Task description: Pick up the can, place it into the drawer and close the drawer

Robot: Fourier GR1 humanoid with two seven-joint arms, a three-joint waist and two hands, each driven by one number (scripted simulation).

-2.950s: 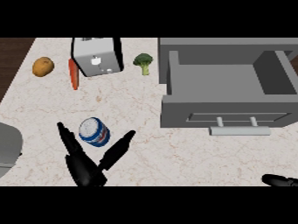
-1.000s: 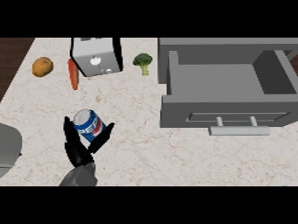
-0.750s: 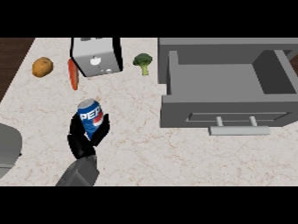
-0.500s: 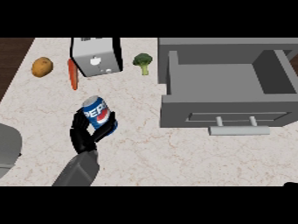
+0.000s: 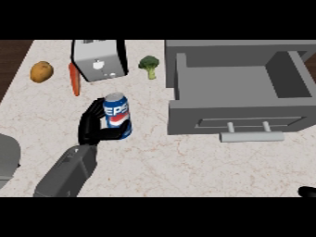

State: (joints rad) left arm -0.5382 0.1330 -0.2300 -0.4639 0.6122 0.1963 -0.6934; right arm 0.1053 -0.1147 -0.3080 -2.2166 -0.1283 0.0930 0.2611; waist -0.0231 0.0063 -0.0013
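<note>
Counter [image 5: 187, 162]: can [image 5: 117, 111] in left hand [image 5: 91, 127]

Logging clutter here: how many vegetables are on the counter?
3: a round brown potato at the far left, a long orange carrot between it and the silver toaster, and a green broccoli floret between the toaster and the open grey drawer. None seems hidden.

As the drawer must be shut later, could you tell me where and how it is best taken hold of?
Probably by the handle, a bar on two posts across the front of the drawer. Come from the near side, wrapping it from above: it juts toward the robot. The left hand holds the can.
</note>
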